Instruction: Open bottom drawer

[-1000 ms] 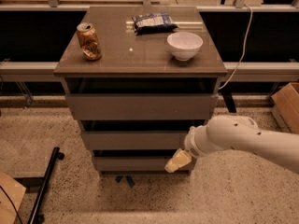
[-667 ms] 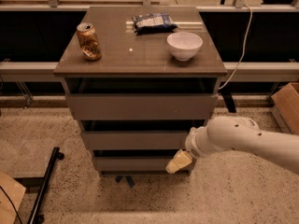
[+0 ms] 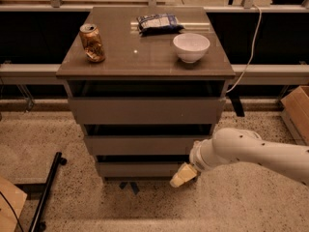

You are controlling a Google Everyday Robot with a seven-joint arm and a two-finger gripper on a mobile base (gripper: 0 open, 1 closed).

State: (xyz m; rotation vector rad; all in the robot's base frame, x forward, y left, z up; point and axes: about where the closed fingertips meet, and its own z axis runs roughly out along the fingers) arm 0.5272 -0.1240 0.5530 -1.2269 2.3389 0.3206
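Claw (image 3: 183,176) edged slightly lower; sits at bottom drawer (image 3: 137,169) front's 4 o'clock corner. I judge: seeking edge purchase, panel handleless. Claw spread: cannot tell.

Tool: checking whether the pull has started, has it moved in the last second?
Yes, slightly: the tool now sits lower at the right end of the bottom drawer.

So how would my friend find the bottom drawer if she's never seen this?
Look for the grey-brown cabinet in the middle, with a can and a white bowl on top. It has three plain fronts stacked up, and the bottom drawer is the lowest, nearest the floor. It looks smaller than the two above, and the robot's cream pincer is by its right end.
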